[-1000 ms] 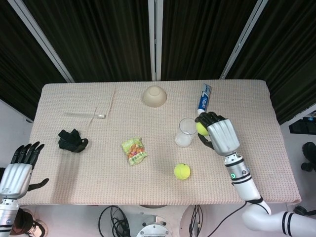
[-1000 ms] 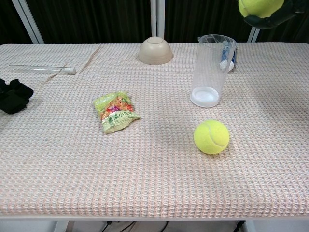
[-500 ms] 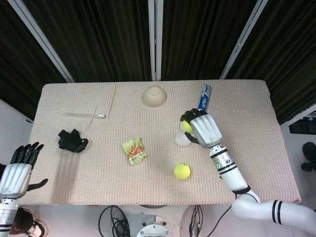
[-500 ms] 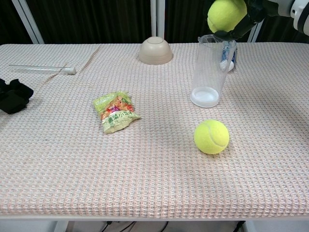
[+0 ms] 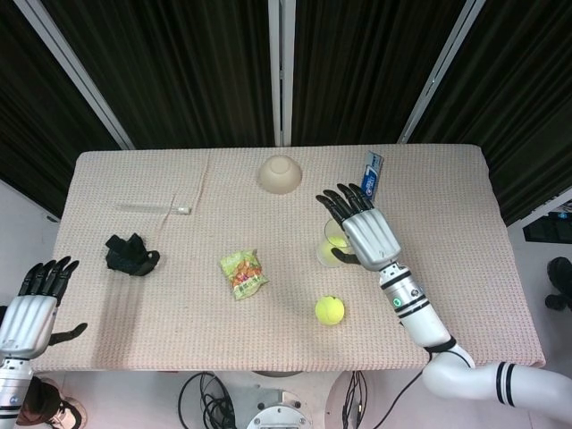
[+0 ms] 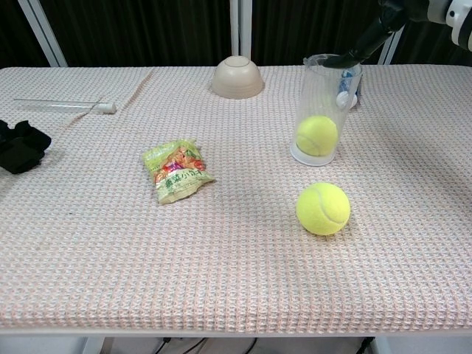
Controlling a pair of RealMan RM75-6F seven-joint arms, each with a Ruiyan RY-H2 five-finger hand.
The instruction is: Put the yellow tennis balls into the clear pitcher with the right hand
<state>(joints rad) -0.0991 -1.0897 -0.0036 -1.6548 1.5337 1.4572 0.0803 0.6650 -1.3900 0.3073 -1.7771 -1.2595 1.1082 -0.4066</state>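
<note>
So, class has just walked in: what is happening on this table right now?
The robot's right hand hovers open over the clear pitcher, where one tennis ball already sits at the bottom. A second tennis ball lies on the table in front of the pitcher. The left hand waits open off the table's edge.

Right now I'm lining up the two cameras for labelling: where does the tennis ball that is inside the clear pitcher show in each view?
Head view: the tennis ball in the pitcher sits right of centre, partly under the right hand, behind the loose tennis ball.
Chest view: it rests at the bottom of the clear pitcher, upper right.
Shared landmark: the upturned beige bowl, at the table's far edge, left of the pitcher.
</note>
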